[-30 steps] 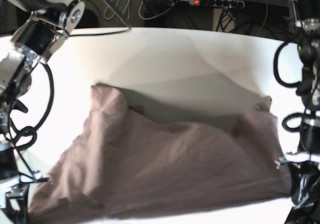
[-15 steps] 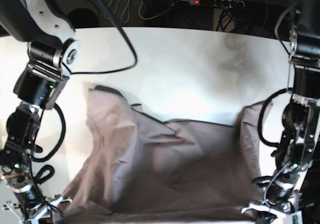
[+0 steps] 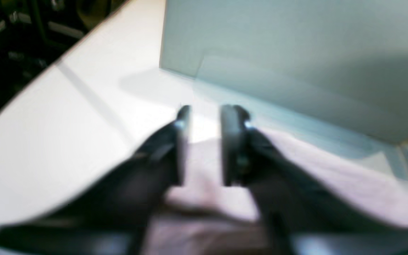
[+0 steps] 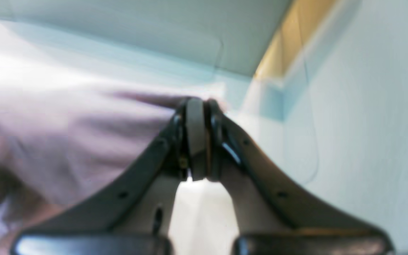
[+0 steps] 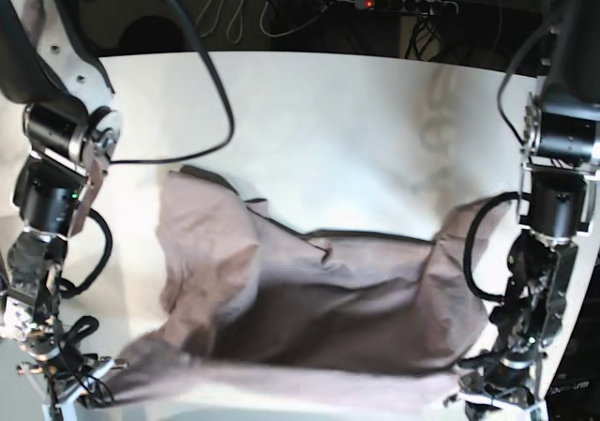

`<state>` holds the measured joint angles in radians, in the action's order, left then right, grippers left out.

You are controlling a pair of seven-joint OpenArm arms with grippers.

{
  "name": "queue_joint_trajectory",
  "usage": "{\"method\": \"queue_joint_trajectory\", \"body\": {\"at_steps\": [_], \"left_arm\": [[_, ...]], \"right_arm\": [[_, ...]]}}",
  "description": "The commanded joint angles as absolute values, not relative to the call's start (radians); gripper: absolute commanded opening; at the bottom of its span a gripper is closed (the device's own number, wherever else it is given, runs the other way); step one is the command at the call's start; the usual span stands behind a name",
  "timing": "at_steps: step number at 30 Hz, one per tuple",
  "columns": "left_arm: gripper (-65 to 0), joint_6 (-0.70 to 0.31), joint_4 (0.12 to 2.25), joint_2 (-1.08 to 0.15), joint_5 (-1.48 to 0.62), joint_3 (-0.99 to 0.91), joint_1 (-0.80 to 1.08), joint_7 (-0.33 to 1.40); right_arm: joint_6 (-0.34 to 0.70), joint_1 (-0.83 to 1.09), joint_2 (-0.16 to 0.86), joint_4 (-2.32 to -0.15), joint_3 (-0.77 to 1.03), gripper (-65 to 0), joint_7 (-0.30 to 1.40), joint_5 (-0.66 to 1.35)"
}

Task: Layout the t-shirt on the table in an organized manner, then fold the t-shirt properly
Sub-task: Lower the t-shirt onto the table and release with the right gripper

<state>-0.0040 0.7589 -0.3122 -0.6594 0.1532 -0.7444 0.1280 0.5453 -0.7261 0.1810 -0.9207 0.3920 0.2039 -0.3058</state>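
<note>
Both arms have dropped to six o'clock; the wrinkled mauve-pink cloth t-shirt now sags across the smooth white table. Left gripper stands parted above the hem, right gripper looks pressed together beside the cloth – layout far from done

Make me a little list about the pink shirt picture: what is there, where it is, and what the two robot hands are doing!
garment: dusty pink t-shirt, wrinkled, not flat
where: on the white table, bunched toward the near edge
left gripper: jaws apart, shirt cloth beneath them, nothing gripped
right gripper: jaws pressed together at the shirt's edge; a pinch on the cloth cannot be confirmed
folding: not done yet
behind the table: power strip and cables
</note>
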Motion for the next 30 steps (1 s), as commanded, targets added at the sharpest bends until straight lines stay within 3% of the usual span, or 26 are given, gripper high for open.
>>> {"method": "queue_joint_trajectory", "body": {"at_steps": [1, 5, 9, 14, 22, 30], "left_arm": [[-40.4, -0.005, 0.76, -0.323, -0.657, 0.148, -0.782, 0.107], [-36.6, -0.005, 0.739, -0.321, -0.657, 0.148, -0.785, 0.105], [-36.4, -0.005, 0.75, -0.329, -0.662, 0.145, -0.777, 0.105], [-36.3, -0.001, 0.845, -0.366, -0.668, 0.13, -0.673, 0.105], [-36.1, 0.004, 1.221, -0.38, -0.668, -0.045, -0.289, 0.107], [-36.0, -0.004, 1.165, -0.364, -0.668, -0.099, -0.061, 0.102]], "right_arm": [[0.492, -0.769, 0.206, -0.912, 0.392, -55.2, 0.171, -0.291], [0.463, -0.768, 0.226, -0.849, 0.392, -39.9, 0.165, -0.291], [0.463, -0.76, 0.225, -0.854, 0.397, -31.1, 0.163, -0.291], [0.463, -0.685, 0.22, -0.958, 0.397, -30.4, 0.166, -0.291], [0.463, -0.487, 0.193, -1.259, 0.398, -30.4, 0.171, -0.289], [0.463, -0.199, 0.038, -1.523, 0.414, -30.4, 0.17, -0.289]]}}
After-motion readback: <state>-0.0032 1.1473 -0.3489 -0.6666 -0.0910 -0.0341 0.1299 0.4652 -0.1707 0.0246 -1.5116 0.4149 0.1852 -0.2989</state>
